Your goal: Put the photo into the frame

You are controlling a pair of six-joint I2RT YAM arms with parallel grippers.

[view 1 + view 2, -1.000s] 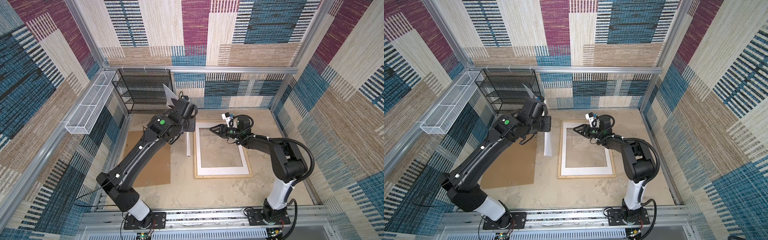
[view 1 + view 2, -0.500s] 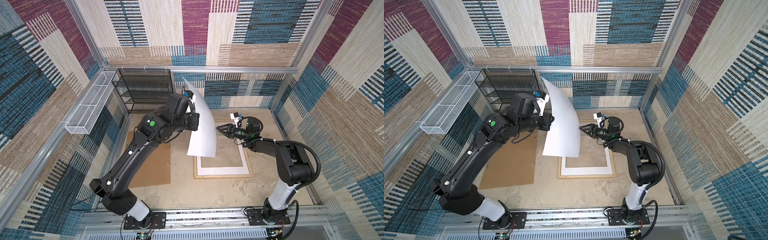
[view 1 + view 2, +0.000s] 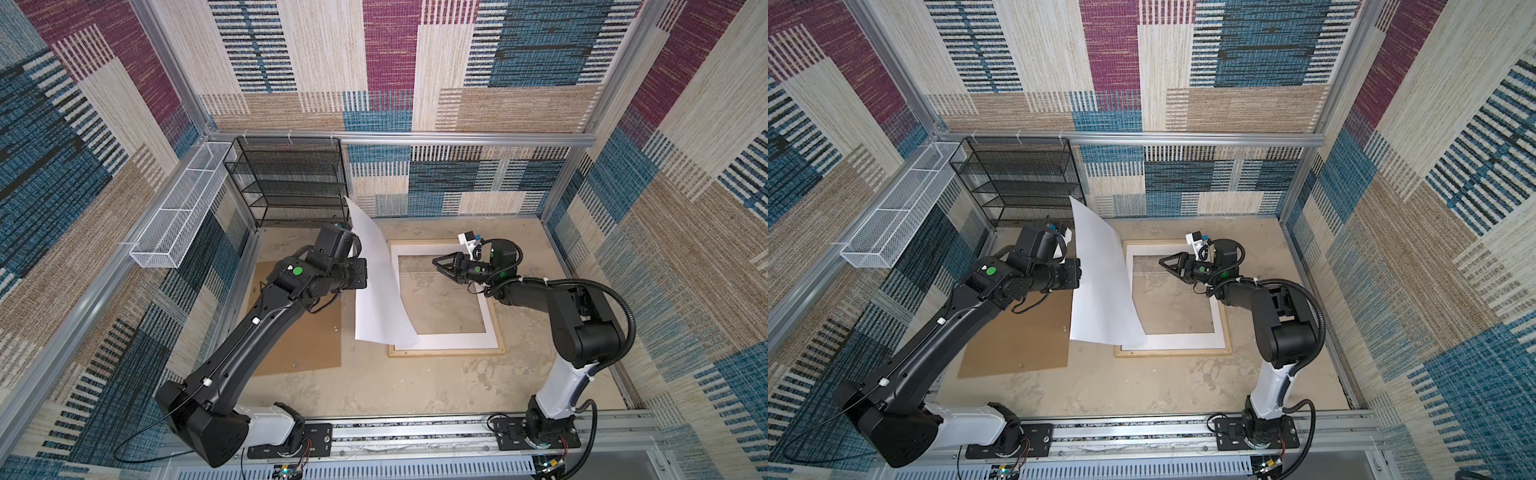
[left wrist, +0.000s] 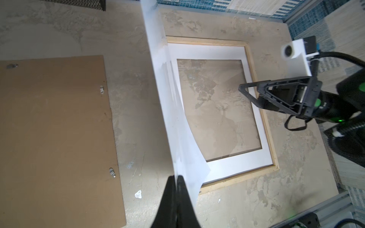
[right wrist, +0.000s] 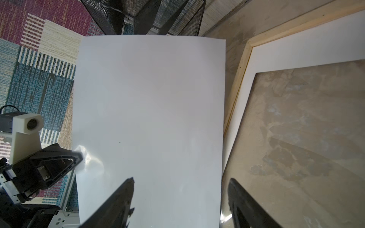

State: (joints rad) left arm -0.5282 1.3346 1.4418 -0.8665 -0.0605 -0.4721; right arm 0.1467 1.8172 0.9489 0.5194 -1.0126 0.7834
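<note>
Table [image 3: 415,386]: beige, mottled, everything sits on it.

Black mesh rack [image 3: 291,183] stands at the far left corner. White wire basket [image 3: 183,216] hangs on the left wall beside it.

The frame [image 3: 446,353] lies flat at centre-right, pale wood bars. Inside it lies a white mat [image 3: 449,340], and the table shows through the clear pane in the mat's opening.

Brown backing board [image 3: 299,345] lies flat to the left of the frame, apart from it and partly under the left arm.

The photo [image 3: 378,291] is up off the table, standing on edge and bowed, between the board and the frame. Only its white back shows. Its lower corner hangs over the mat's near-left corner; can't tell if it touches. The top corner reaches up in front of the rack.

Left gripper [image 4: 176,181] is pinched tight on the photo's left edge and carries the whole sheet. In both top views its own body hides its tips.

Right gripper [image 3: 439,267] is over the pane, jaws spread wide with nothing between them. It points at the photo's white back, near it but apart. In the right wrist view the sheet fills the space ahead of the fingers [image 5: 126,189] and the left gripper shows beside it.

Small metal clips [image 4: 101,90] sit on the board's edge nearest the frame.
</note>
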